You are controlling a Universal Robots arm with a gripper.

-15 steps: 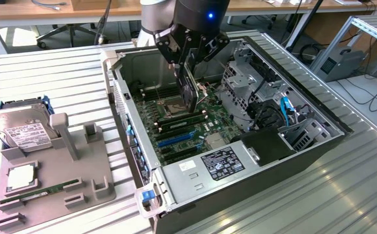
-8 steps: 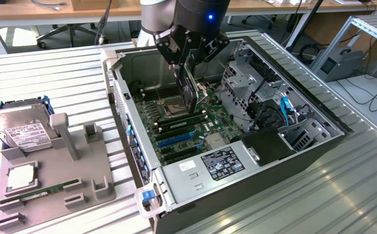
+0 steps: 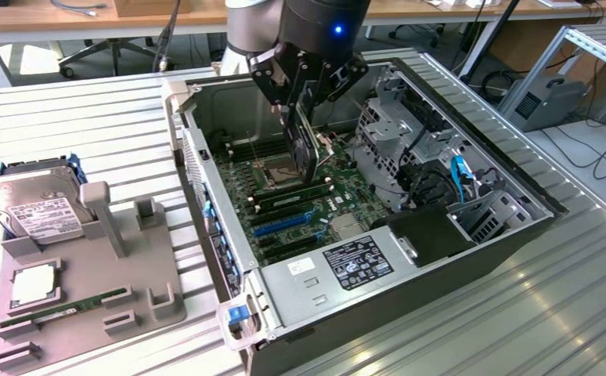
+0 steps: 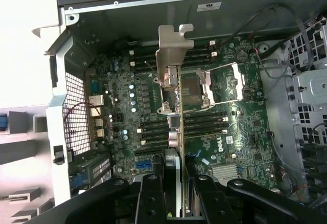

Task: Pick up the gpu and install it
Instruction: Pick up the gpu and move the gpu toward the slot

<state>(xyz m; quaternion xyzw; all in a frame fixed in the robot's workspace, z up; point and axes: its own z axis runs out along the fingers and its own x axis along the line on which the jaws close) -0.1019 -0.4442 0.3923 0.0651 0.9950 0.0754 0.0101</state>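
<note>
The gpu (image 3: 305, 149) is a thin dark card hanging on edge over the motherboard (image 3: 314, 211) inside the open computer case (image 3: 512, 192). My gripper (image 3: 303, 98) is shut on the card's upper edge, above the processor socket (image 3: 279, 168). In the wrist view the gpu (image 4: 178, 132) is seen edge-on. Its silver bracket (image 4: 171, 55) points toward the case's rear wall, and my gripper (image 4: 176, 175) clamps the card from both sides. The card's lower edge is above the board, apart from the blue slots (image 3: 282, 227).
A grey fixture tray (image 3: 156, 305) lies at the exterior view's left of the case, carrying a silver hard drive (image 3: 31, 207) and a green memory stick (image 3: 63, 307). Inside the case are a power supply (image 3: 355, 262), a drive cage (image 3: 387, 133) and loose cables (image 3: 459, 176).
</note>
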